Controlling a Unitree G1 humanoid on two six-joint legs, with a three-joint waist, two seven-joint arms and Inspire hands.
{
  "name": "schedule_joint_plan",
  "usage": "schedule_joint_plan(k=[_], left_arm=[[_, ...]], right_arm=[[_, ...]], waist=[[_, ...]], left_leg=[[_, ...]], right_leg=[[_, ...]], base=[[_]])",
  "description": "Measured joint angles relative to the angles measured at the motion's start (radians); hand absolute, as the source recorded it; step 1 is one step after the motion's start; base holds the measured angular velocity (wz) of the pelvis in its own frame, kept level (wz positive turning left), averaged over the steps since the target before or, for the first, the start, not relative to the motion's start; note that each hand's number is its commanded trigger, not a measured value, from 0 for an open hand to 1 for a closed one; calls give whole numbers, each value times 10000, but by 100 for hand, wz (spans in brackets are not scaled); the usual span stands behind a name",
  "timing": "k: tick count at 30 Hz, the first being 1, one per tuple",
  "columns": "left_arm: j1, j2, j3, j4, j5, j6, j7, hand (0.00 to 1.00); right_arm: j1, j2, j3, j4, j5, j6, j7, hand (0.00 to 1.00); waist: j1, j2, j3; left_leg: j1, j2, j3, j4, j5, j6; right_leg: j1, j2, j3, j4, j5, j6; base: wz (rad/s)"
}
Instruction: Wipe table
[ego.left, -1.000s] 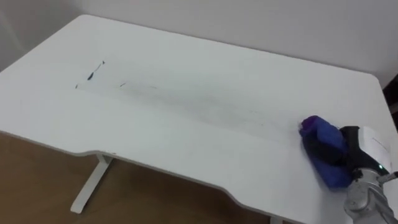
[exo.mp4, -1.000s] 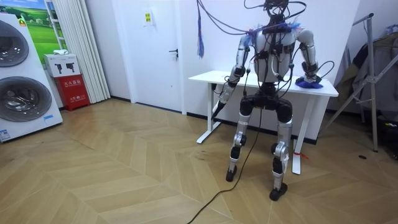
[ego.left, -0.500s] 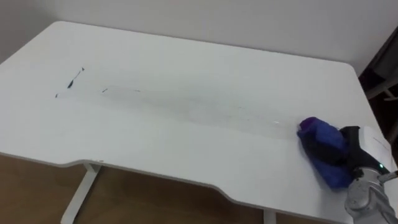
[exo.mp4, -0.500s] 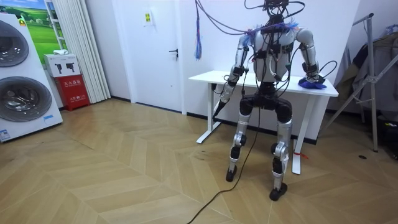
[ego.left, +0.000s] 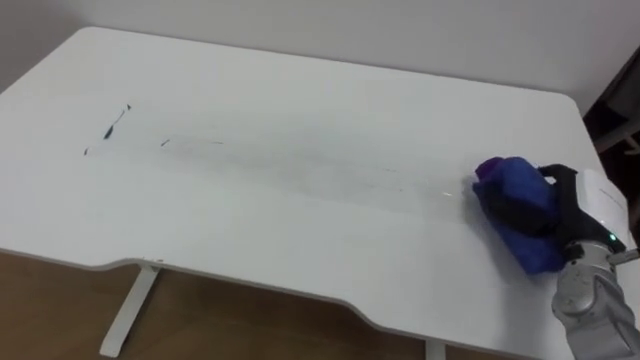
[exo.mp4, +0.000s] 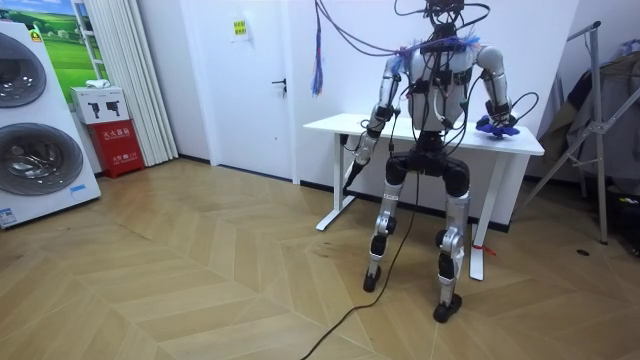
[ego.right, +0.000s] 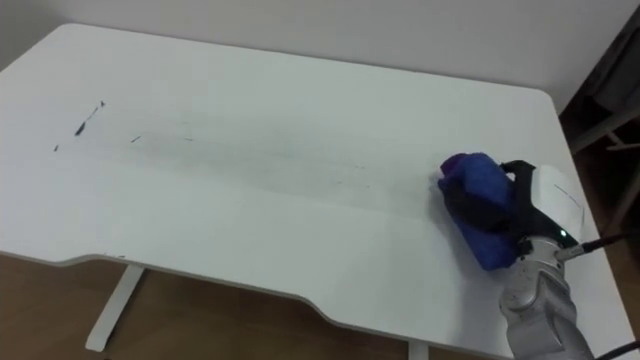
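A white table lies before me, with thin dark marks near its left end and a faint smeared streak running from them towards the right. A crumpled blue cloth is held just above the table at the right end. My right hand holds the cloth, its dark fingers curled into the folds. In the room view I stand at the table's front edge with my right hand just above the tabletop, and my left hand hangs below the edge at the room view's left.
The table's curved front edge runs across the bottom, with a white leg and wooden floor below it. A dark metal frame stands past the right end. Washing machines stand at the room view's left.
My right hand has lifted the blue cloth a little off the table. The camera shifted to the right early on.
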Motion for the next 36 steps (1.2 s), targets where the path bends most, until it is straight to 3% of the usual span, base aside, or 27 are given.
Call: schedule_joint_plan(k=[8,9,11,12,27,36], left_arm=[[23,-1,0,9,-43,-31,0,0],[23,-2,1,11,-73,-47,0,0],[13,-3,0,23,-198,-189,1,0],[17,-3,1,24,-199,-219,1,0],[-7,-3,4,32,-244,-335,-67,0],[0,-2,69,27,-812,-403,-219,0]], right_arm=[[-2,0,-26,-911,-31,-43,-297,100],[-3,-1,-26,-936,-32,-73,-328,75],[-3,-1,-25,-960,-31,-161,-398,6],[-3,-1,-25,-970,-38,-206,-398,0],[-3,-2,-23,-970,-667,-265,-531,0],[-4,-44,-61,-1314,-780,-421,-622,0]], waist=[[41,-56,9],[42,-65,11],[39,-75,22],[50,-71,30],[94,-103,40],[46,-170,60]], left_leg=[[0,-1,23,-3,-2,-2],[1,0,23,-3,-1,-2],[-2,-1,24,-5,-2,-2],[-8,-1,23,-7,-2,-2],[-1,10,88,-43,-1,-2],[14,16,110,-31,-1,-1]], right_leg=[[-20,0,9,7,-4,6],[-20,0,9,7,-4,6],[-23,0,7,6,-4,6],[-32,0,7,6,-4,6],[-86,-1,30,17,-5,8],[-51,-1,63,25,-5,7]], base=[[0],[0],[0],[0],[0],[0]])
